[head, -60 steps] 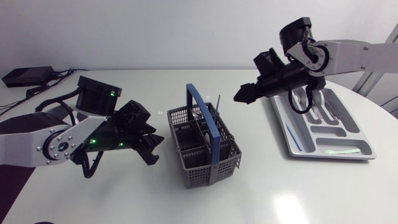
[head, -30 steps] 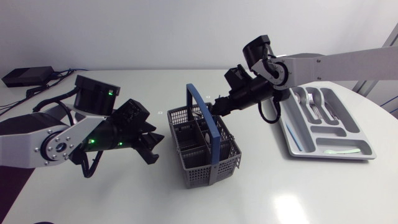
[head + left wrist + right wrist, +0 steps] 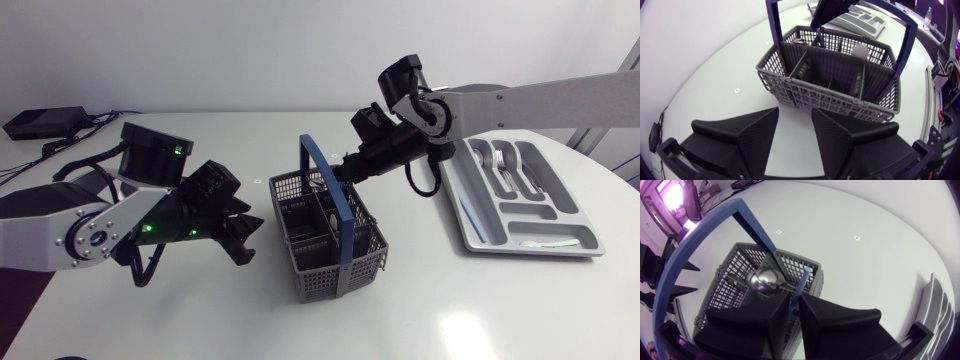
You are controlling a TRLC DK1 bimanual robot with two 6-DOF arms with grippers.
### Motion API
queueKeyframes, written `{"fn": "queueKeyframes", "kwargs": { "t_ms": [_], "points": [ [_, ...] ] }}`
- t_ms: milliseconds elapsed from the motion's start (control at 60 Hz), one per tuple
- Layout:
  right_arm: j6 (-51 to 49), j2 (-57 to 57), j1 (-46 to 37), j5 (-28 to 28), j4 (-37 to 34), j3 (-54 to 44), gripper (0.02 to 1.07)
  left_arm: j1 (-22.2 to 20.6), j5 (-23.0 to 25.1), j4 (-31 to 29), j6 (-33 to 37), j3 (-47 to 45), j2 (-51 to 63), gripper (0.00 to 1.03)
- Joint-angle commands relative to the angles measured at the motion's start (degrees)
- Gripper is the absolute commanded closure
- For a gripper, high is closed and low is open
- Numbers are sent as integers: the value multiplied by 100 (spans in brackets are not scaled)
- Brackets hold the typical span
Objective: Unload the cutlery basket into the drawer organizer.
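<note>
The grey cutlery basket (image 3: 325, 235) with its blue hoop handle (image 3: 335, 200) stands mid-table. My right gripper (image 3: 345, 170) hangs over the basket's far corner. In the right wrist view the right gripper (image 3: 795, 305) is shut on a thin blue-handled utensil (image 3: 802, 280) that stands upright in a compartment. A metal spoon (image 3: 765, 279) lies just beside it. My left gripper (image 3: 245, 235) hangs above the table left of the basket. It faces the basket (image 3: 825, 85), and the left gripper (image 3: 794, 135) is open with nothing between its fingers. The grey drawer organizer (image 3: 585, 228) lies at the right.
The organizer holds forks and spoons (image 3: 505, 165) in its far slots, a blue piece (image 3: 470, 215) along its left slot and a pale piece (image 3: 545, 240) at the front. A black box with cables (image 3: 45, 122) sits at the back left.
My right arm swung left from above the organizer to the basket's far corner, and its fingers came together on the blue-handled utensil. The left arm stayed still.
</note>
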Motion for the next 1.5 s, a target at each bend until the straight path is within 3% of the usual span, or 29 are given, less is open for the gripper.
{"fn": "queueKeyframes", "kwargs": {
  "t_ms": [0,300,717,950,1117,1483],
  "points": [
    [172,28,64,55,43,-36,99,-33,20,45,-70,-162,-60,55],
    [119,-728,293,477,456,-748,101,-77,20,54,-70,-162,-78,55],
    [128,-2838,231,249,1370,-1996,101,-208,12,28,-78,-197,-175,55],
    [145,-3708,-639,-244,351,-1618,101,-208,12,-25,-78,-197,-262,55],
    [-224,-3383,-1992,-437,-941,-1003,101,-226,12,-78,-87,-197,-306,55],
    [-1226,-1932,-3671,-138,-1460,-669,101,-305,-50,-113,-96,-179,-324,55]
  ]
}}
